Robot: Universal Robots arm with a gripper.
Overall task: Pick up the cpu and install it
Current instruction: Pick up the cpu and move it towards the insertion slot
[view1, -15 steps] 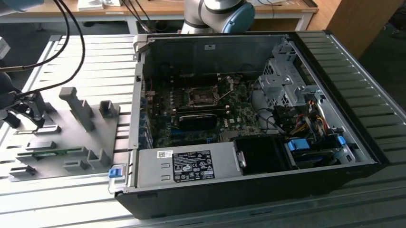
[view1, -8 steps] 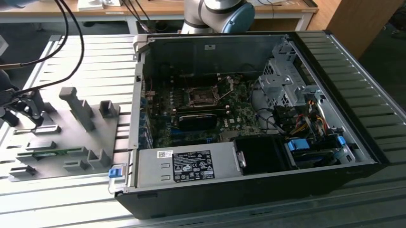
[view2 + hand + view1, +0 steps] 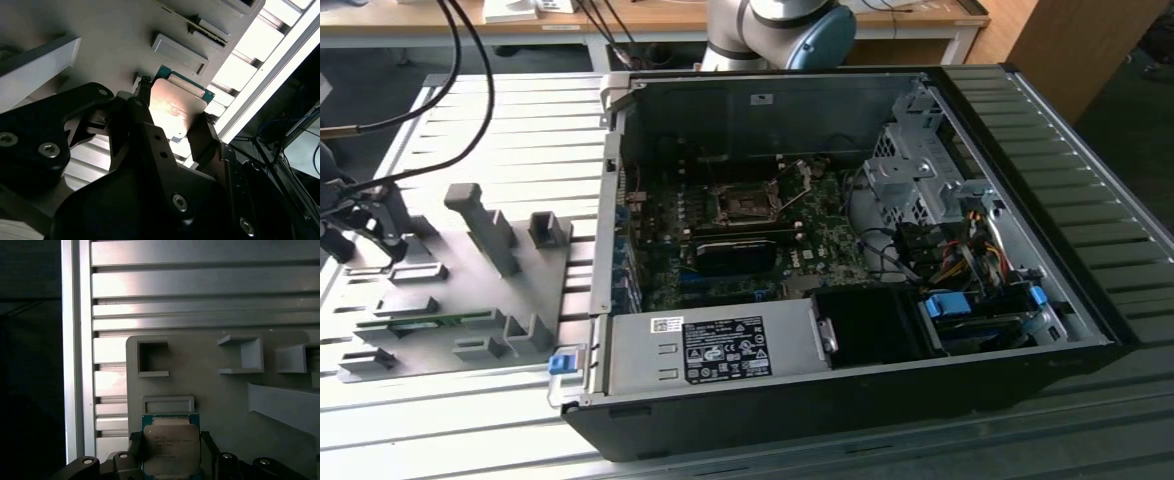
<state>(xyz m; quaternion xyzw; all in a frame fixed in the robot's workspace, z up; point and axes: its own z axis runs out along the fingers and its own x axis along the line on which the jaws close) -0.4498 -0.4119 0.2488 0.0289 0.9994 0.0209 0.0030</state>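
Gripper (image 3: 171, 454) pinches the cpu (image 3: 171, 445) by two opp. edges, just over the grey fixture plate (image 3: 225, 400); can't tell if it's lifted clear. So pick approx. done, install not begun, by my read. In the exterior view the plate lies at 9 o'clock of the open PC case (image 3: 720, 115). The black socket (image 3: 747, 205) is mid-board, well apart from the cpu, approx. 3 o'clock from the plate.

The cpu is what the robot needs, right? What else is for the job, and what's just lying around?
For the job: cpu, pincer gripping it, motherboard socket.
Lying about: grey fixture blocks, black cables, power supply.
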